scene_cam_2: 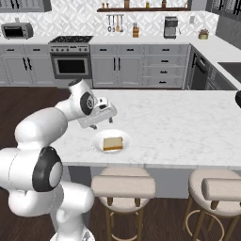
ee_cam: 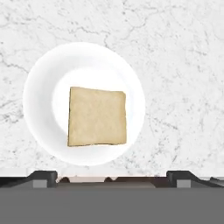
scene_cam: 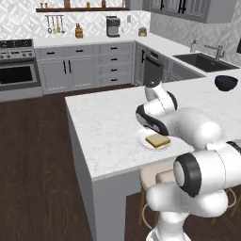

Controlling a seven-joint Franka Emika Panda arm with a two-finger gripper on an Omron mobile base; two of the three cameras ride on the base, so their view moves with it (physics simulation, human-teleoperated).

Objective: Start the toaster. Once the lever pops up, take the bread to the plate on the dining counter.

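The bread [ee_cam: 97, 117], a tan square slice, lies flat in the middle of the round white plate [ee_cam: 39, 96]. The plate [scene_cam_2: 97, 141] rests on the white marble dining counter [scene_cam_2: 179, 127], near its front edge above the stools. My gripper [ee_cam: 111, 177] hangs a little above the plate with its jaws wide open and nothing between them. From the right base camera the gripper [scene_cam_2: 102, 123] sits just up and left of the bread [scene_cam_2: 113, 143]. In the left base view my arm covers part of the plate [scene_cam: 142, 140] beside the bread [scene_cam: 158, 140]. The toaster is out of view.
Two round stools [scene_cam_2: 123, 186] [scene_cam_2: 221, 188] stand under the counter's front edge. A dark blue bowl [scene_cam: 226, 82] sits far right on the counter. Behind are the stove [scene_cam_2: 70, 44], a small grey oven-like appliance [scene_cam_2: 16, 30], a coffee machine [scene_cam: 112, 26] and the sink [scene_cam: 207, 61].
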